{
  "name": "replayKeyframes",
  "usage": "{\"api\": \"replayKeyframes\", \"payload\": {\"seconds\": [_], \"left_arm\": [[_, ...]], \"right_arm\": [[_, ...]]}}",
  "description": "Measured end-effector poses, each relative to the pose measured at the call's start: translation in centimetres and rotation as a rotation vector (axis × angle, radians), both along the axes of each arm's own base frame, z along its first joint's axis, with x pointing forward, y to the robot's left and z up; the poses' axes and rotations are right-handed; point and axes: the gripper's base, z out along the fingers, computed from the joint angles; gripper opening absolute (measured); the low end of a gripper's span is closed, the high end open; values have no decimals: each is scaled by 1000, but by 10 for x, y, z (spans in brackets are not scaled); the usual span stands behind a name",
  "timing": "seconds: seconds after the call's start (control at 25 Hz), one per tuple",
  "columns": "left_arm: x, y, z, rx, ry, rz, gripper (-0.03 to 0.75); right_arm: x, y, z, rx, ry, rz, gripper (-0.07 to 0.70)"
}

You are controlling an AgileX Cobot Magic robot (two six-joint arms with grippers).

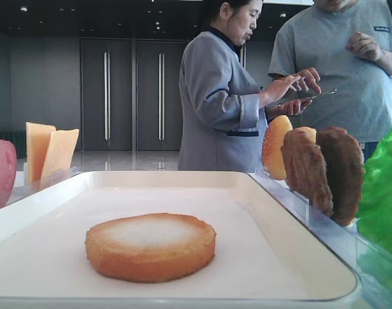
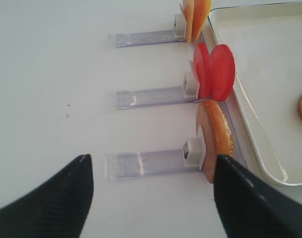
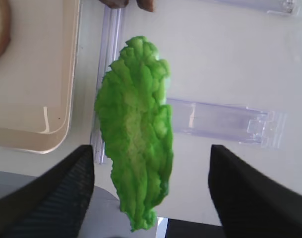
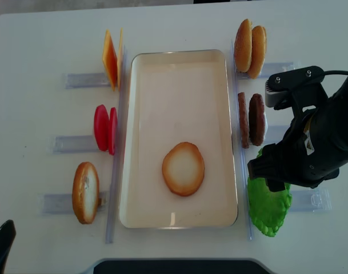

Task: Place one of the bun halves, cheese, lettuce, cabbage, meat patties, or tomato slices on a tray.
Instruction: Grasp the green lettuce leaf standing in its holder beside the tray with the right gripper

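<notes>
The ruffled green lettuce (image 3: 136, 134) stands on edge in its clear holder, right of the tray (image 4: 131, 171). My right gripper (image 3: 151, 198) is open around the leaf's lower end, and neither finger touches it. From above, the right arm (image 4: 305, 142) covers the top of the lettuce (image 4: 268, 208). A flat bun half (image 4: 183, 168) with a pale face lies on the tray. My left gripper (image 2: 151, 198) is open over bare table, near another bun half (image 2: 215, 139). Meat patties (image 4: 251, 120), tomato slices (image 4: 105, 128) and cheese (image 4: 111, 57) stand in holders.
Clear plastic holders (image 2: 146, 163) line both long sides of the tray. Two more bun halves (image 4: 249, 41) stand at the far right. Part of its own holder (image 3: 220, 121) lies beside the lettuce. Two people (image 1: 228, 96) stand behind the table.
</notes>
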Motion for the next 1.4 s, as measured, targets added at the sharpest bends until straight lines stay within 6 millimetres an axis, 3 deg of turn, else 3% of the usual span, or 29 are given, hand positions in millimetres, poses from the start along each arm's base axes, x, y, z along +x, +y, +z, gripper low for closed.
{"api": "replayKeyframes", "payload": {"seconds": [0.2, 0.68, 1.12, 1.4], "left_arm": [[0, 0, 0, 0, 0, 0, 575], [0, 0, 0, 0, 0, 0, 575], [0, 0, 0, 0, 0, 0, 575], [0, 0, 0, 0, 0, 0, 575]], "right_arm": [[0, 0, 0, 0, 0, 2, 368], [0, 0, 0, -9, -2, 48, 10], [-2, 4, 1, 36, 16, 45, 9], [3, 18, 28, 162, 5, 47, 9]]}}
